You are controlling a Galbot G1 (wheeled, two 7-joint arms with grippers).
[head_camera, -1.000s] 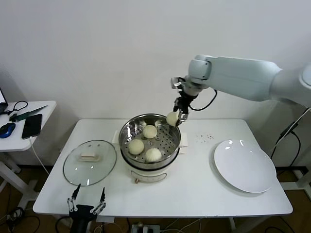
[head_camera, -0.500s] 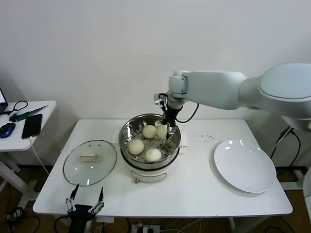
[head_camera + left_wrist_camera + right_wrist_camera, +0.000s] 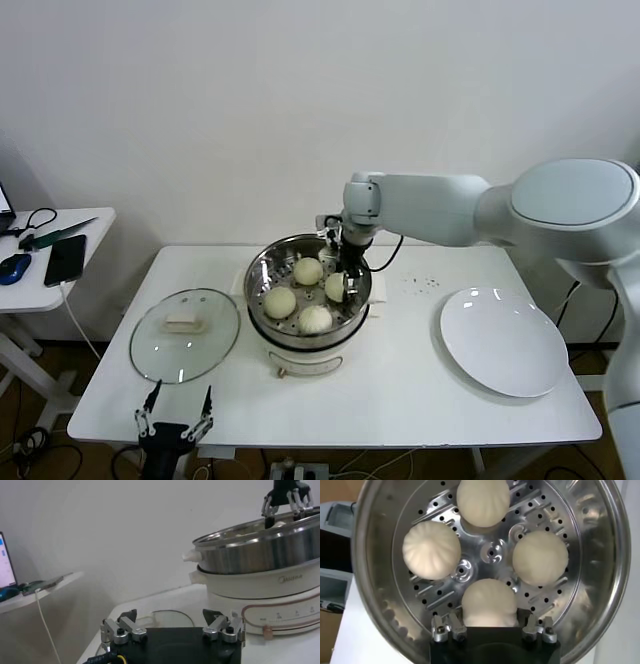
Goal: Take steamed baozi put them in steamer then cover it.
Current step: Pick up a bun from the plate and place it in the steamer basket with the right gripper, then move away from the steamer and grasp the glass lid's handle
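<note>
The loading part looked done: all four baozi sat on the perforated tray inside the steamer (image 3: 308, 292), and the plate (image 3: 503, 341) on the right of the table (image 3: 400, 400) held nothing. What remained, by my reading, was for the right arm to lift clear and for the cover (image 3: 185, 334) to go on — it lay flat on the table, just left of the steamer, handle up.

The right gripper (image 3: 343, 283) hung low inside the pot over the baozi on the right side of the tray (image 3: 334, 286). In the right wrist view its fingers (image 3: 449, 628) stood apart on either side of that bun (image 3: 488, 602), seemingly not pinching it (the bun appeared to rest on the tray, so I judged it released, though contact at the very tips was hard to rule out).

The left gripper (image 3: 178, 428) waited parked off the table's near edge, below the cover, its jaws spread wide and empty.

Counted:
- baozi — four, all in the steamer, none elsewhere
- steamer — one
- cover — one, off the pot
- plate — one
</note>
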